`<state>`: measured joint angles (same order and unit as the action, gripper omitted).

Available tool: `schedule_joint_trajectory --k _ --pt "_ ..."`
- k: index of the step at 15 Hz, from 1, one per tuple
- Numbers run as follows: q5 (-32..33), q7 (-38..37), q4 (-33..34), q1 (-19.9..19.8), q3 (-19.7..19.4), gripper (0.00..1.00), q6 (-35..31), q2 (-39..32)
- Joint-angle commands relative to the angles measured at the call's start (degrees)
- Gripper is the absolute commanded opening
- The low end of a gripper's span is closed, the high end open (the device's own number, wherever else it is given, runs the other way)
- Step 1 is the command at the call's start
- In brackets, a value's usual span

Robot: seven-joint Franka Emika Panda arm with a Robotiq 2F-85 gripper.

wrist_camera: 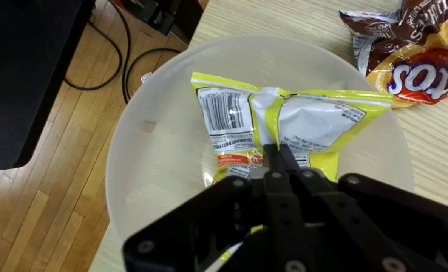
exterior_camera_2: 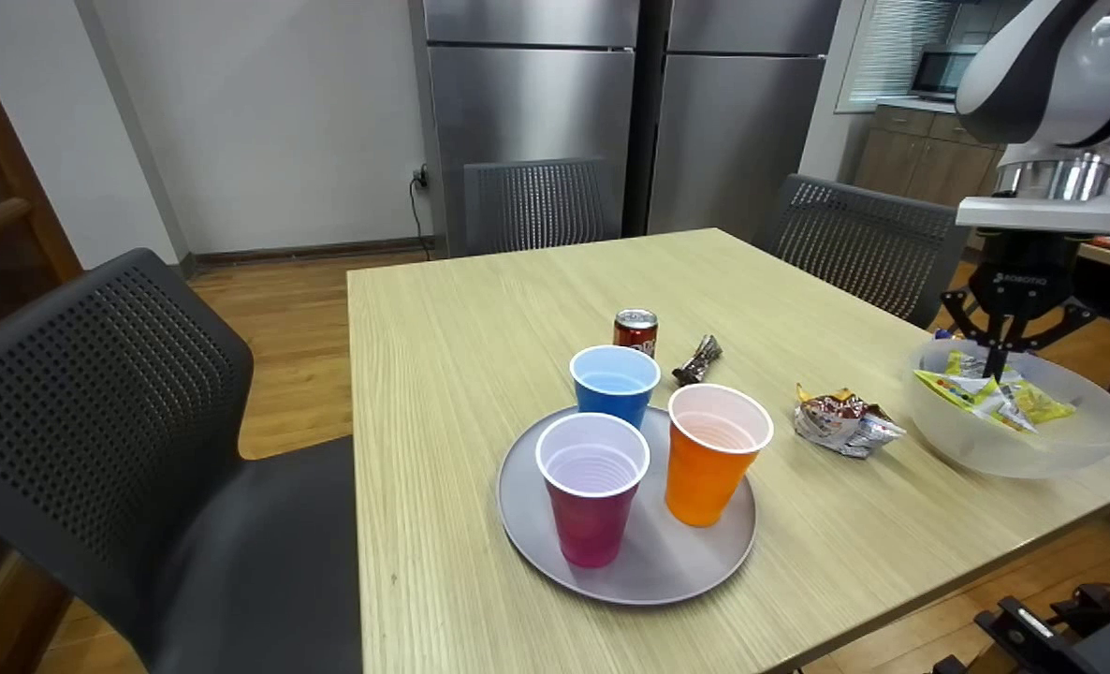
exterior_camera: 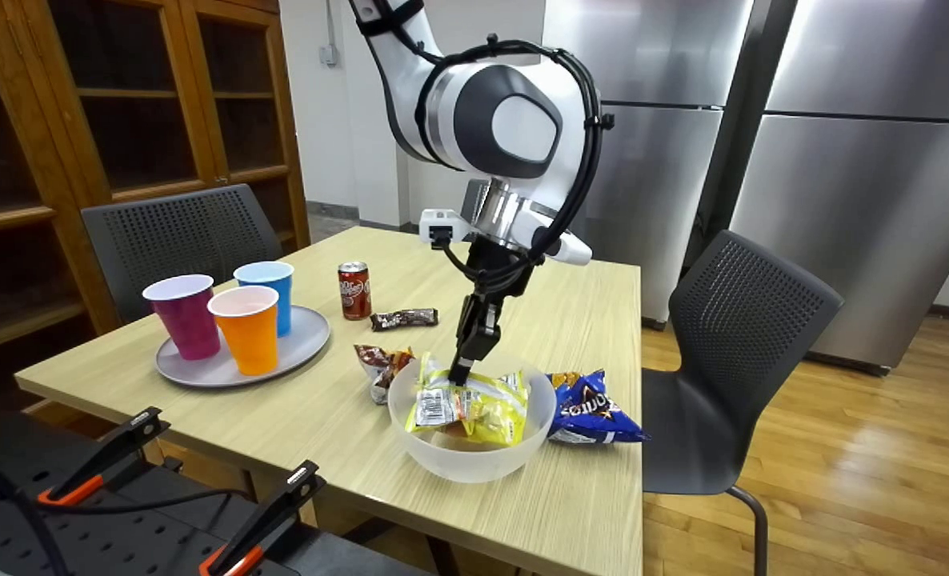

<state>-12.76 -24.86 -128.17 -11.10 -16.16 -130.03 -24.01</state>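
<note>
My gripper points down into a frosted bowl [exterior_camera: 474,462], which also shows in the wrist view [wrist_camera: 148,151]. The fingertips [wrist_camera: 278,151] are closed together on a pinched fold of a yellow and white snack bag [wrist_camera: 314,122]. The gripper [exterior_camera: 460,372] and bag [exterior_camera: 494,408] also show in an exterior view. In an exterior view the gripper [exterior_camera_2: 995,363] reaches the bag [exterior_camera_2: 967,388] inside the bowl [exterior_camera_2: 1070,445]. The bag's lower part is hidden behind the fingers in the wrist view. A brown and orange snack bag [wrist_camera: 413,56] lies beside the bowl.
A blue snack bag [exterior_camera: 594,410] lies against the bowl's far side from the brown bag. A dark wrapped bar [exterior_camera: 404,319] and a red soda can [exterior_camera: 354,290] stand farther back. A grey plate [exterior_camera_2: 644,585] holds purple, orange and blue cups. Chairs surround the table.
</note>
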Motion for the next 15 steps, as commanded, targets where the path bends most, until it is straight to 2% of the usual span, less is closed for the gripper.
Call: schedule_joint_trajectory --k 1,3,4,5,14,15 --pt "-0.4 -0.2 3.8 -0.5 0.8 0.00 3.7 -1.9" --pt "0.1 -0.1 4.8 -0.3 0.9 0.00 4.9 -2.5" --pt "0.3 0.1 5.2 -0.3 1.0 0.18 5.4 -2.7" --pt "0.3 0.2 5.5 -0.3 1.1 0.27 5.8 -2.8" --pt "0.2 3.5 6.0 -0.7 1.4 0.94 6.9 -0.6" --pt "0.2 4.0 6.0 -0.8 1.4 0.99 6.9 -0.3"
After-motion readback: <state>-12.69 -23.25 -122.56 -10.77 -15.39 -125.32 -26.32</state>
